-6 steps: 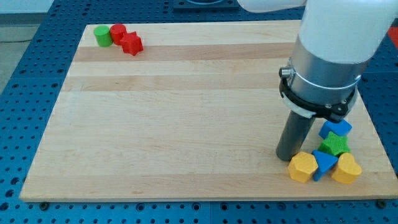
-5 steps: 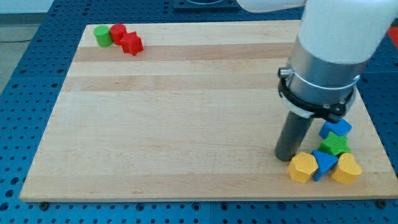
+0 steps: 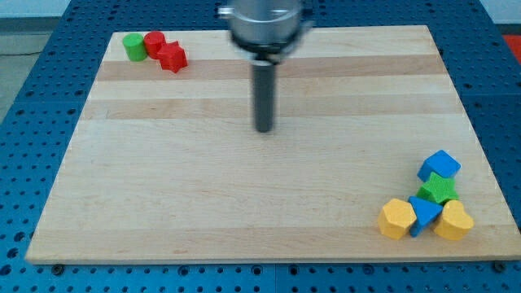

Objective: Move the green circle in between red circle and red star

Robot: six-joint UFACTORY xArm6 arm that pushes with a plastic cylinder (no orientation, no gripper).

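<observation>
The green circle [image 3: 134, 46] sits at the board's top left corner. The red circle [image 3: 155, 42] touches it on its right. The red star [image 3: 172, 57] touches the red circle on the lower right. My tip [image 3: 264, 129] stands on the board's upper middle, well to the right of and below these three blocks, touching none of them.
A cluster lies at the bottom right: a blue block [image 3: 440, 165], a green star [image 3: 437, 190], a yellow hexagon [image 3: 396, 218], a blue triangle [image 3: 423, 214] and a yellow heart [image 3: 454, 220]. The wooden board [image 3: 244, 187] lies on a blue perforated table.
My tip has moved from beside the bottom right cluster up and left to the board's upper middle. No block has moved.
</observation>
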